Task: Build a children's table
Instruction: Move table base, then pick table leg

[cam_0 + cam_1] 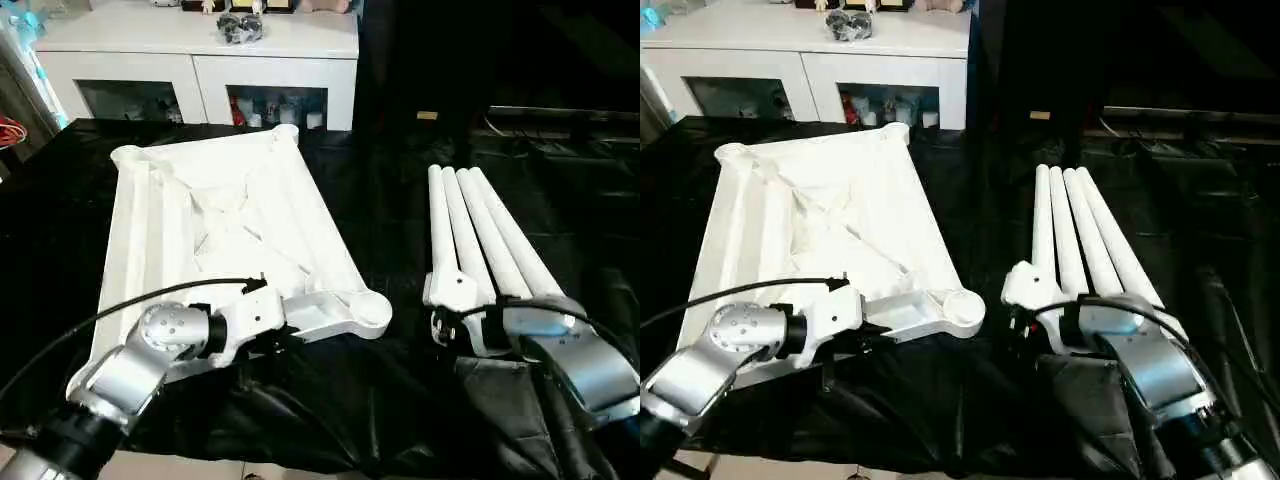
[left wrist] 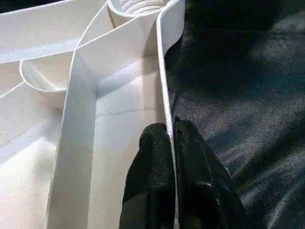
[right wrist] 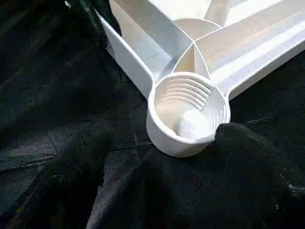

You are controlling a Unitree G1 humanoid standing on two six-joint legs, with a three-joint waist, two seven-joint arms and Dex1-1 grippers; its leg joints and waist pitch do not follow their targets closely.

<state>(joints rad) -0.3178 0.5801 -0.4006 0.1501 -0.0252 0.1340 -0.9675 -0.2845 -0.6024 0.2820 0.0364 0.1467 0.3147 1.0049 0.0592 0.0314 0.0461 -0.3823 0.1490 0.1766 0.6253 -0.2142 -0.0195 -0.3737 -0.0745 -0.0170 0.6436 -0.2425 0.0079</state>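
The big black-covered table (image 1: 400,230) carries the children's table in parts. Its white top (image 1: 215,215) lies upside down on the robot's left, ribs showing, with a threaded round socket (image 3: 187,110) at the near corner. The 4 legs (image 1: 485,240) lie side by side on the right, touching one another. The left gripper (image 2: 170,157) has its black fingers (image 2: 150,167) pinched on the top's thin near rim. The right gripper (image 1: 450,322) sits at the legs' near ends, jaws seemingly spread wide, though whether they grip a leg is unclear.
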